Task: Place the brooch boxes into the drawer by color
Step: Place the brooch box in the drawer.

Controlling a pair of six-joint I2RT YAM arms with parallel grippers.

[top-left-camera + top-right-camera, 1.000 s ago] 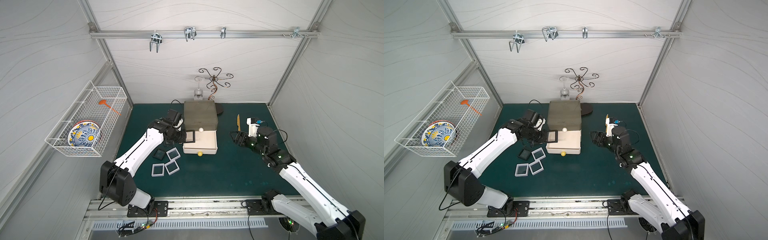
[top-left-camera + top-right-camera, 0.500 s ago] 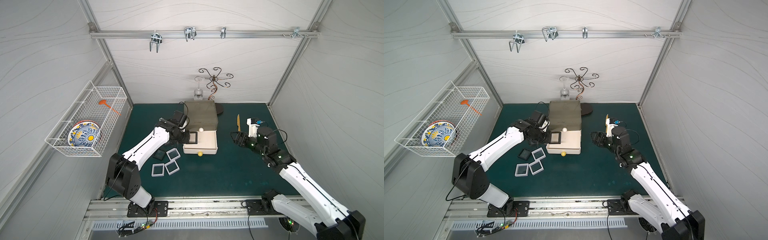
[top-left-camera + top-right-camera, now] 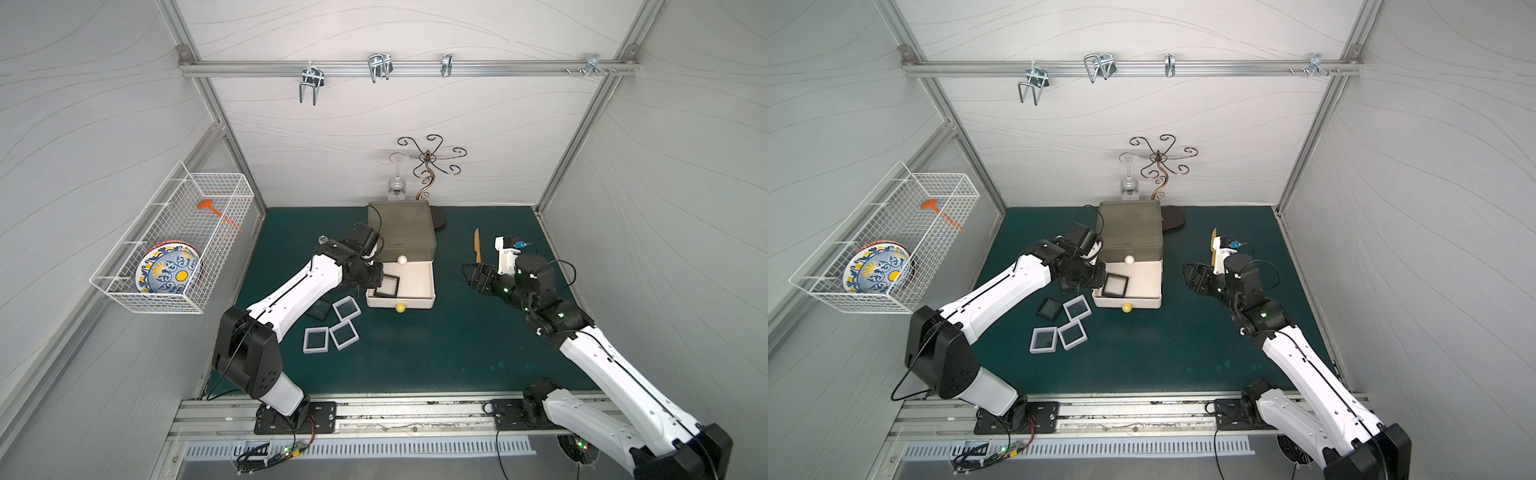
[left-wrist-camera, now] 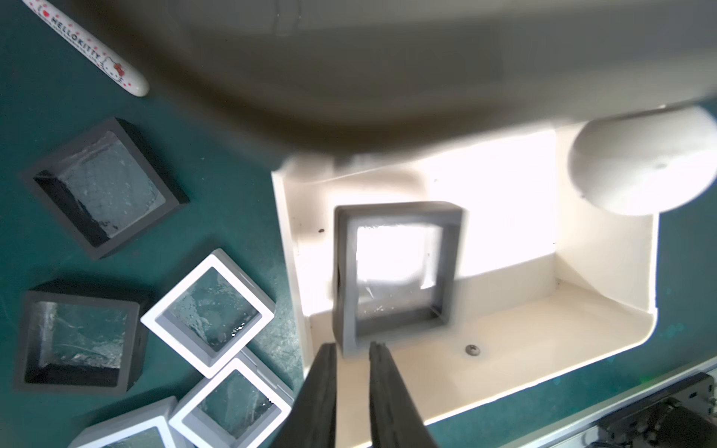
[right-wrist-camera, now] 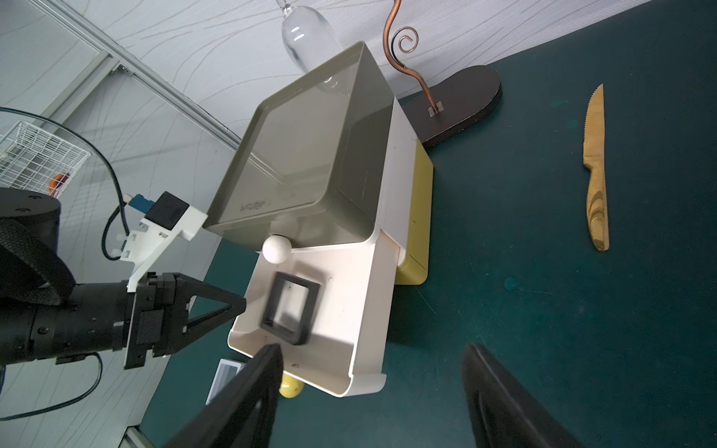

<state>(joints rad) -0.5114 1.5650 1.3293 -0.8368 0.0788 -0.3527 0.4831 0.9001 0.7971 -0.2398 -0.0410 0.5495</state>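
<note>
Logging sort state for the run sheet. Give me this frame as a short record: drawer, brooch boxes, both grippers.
open tier: white tier, yellow knob, pulled out
inside it: one black brooch box
left gripper: at the tier's edge, slightly parted, not clamping the box
right gripper: wide open, empty, off to the side of the unit
on mat: two black boxes, three white boxes

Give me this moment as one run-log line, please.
left gripper: jaws slightly parted at black box | black box: inside open white drawer | right gripper: open, empty, beside drawer
</note>
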